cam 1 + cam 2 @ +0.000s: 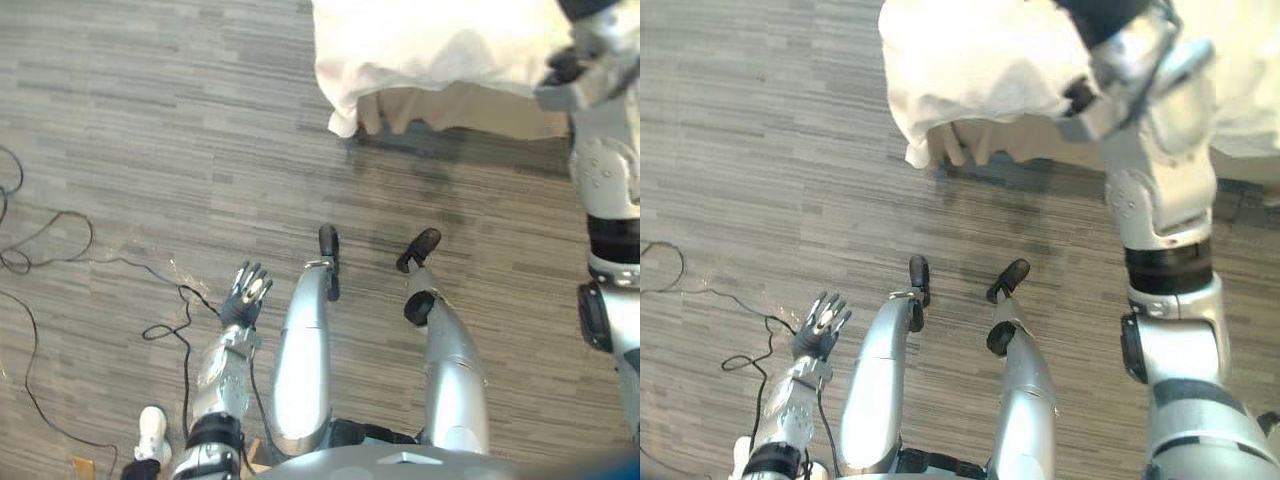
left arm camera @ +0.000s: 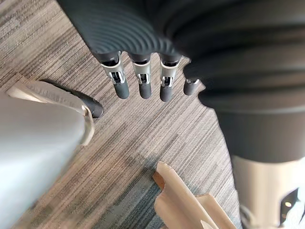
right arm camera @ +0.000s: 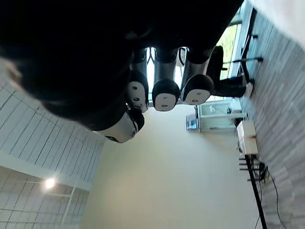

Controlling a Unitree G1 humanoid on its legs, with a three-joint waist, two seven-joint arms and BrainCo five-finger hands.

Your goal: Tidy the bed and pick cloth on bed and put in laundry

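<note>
Bed [image 1: 470, 108]: its corner comes in at the far side of the wood-grain floor [image 1: 150, 120]. White bedding [image 1: 430, 45] lies rumpled over that corner. One fold hangs past the edge, down over the beige skirt toward the floor. The task's cloth should be up on this bed, but from here I cannot separate a loose garment from the sheet itself.

Left hand [image 1: 245, 292]: low beside the robot's left leg and well apart from the bed. Fingers are straight and spread, with nothing in them. The left wrist view confirms bare floor past the fingertips. Judgement: it is parked at the side because the near corner is within the other arm's reach, not this one's.

Right hand [image 3: 165, 98]: the arm is raised high above the bed's near edge, just inside the corner. In its wrist view the fingertips look curled in, with the thumb tucked close below them. Nothing is caught between them, and beyond them are wall and ceiling rather than bedding. Judgement: the hand is lifted clear of the bedding before a reach down, with no contact yet.

Containers: where the laundry bin stands is unknown to me. Both hands are empty, so nothing is on its way to it. Task judged at an early stage, with the hanging fold not yet tidied.
</note>
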